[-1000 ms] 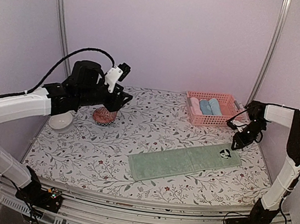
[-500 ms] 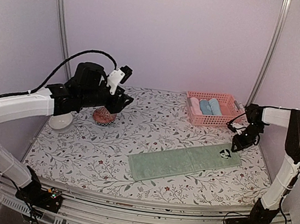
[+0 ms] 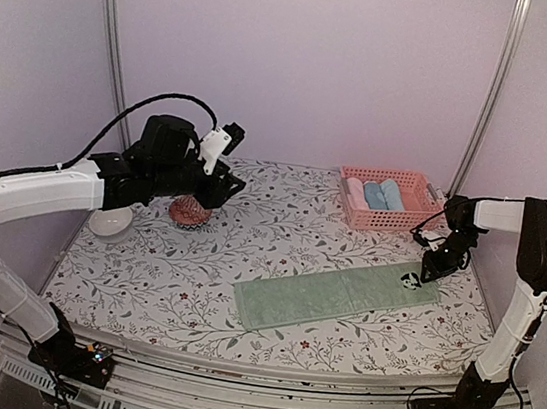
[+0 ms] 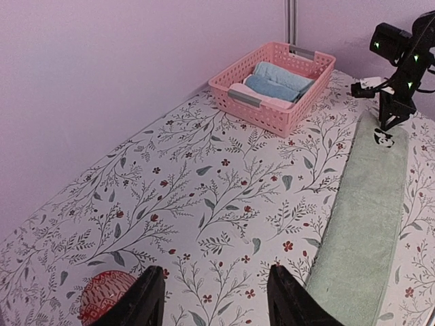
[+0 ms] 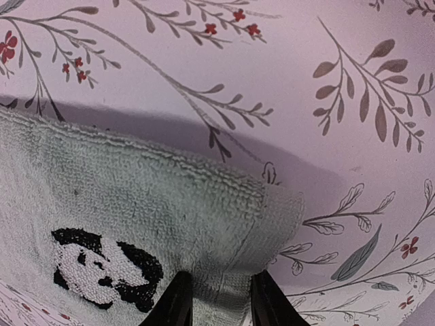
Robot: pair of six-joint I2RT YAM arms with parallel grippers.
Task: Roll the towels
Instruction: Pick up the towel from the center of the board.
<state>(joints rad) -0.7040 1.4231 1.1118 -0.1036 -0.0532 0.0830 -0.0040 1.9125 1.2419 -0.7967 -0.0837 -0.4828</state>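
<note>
Pale green terry towel [image 3: 337, 296] lies flat as one long strip on the floral-printed table [image 3: 143, 278], running from the middle out toward 3 o'clock, with its black-and-white panda patch [image 3: 410, 279] at that end. The right tool [image 3: 427, 274] sits on the towel's far corner at 3 o'clock, its fingers [image 5: 178, 299] set narrow with the hem not yet pinched between them and the corner lying on the table. The left tool [image 4: 214, 299] hangs over the table at 10 o'clock with its jaws spread wide, near a red patterned ball [image 3: 190, 212], and a pink plastic lattice basket [image 3: 392, 220] at 1 o'clock holds rolled blue and pink towels [image 3: 378, 194].
</note>
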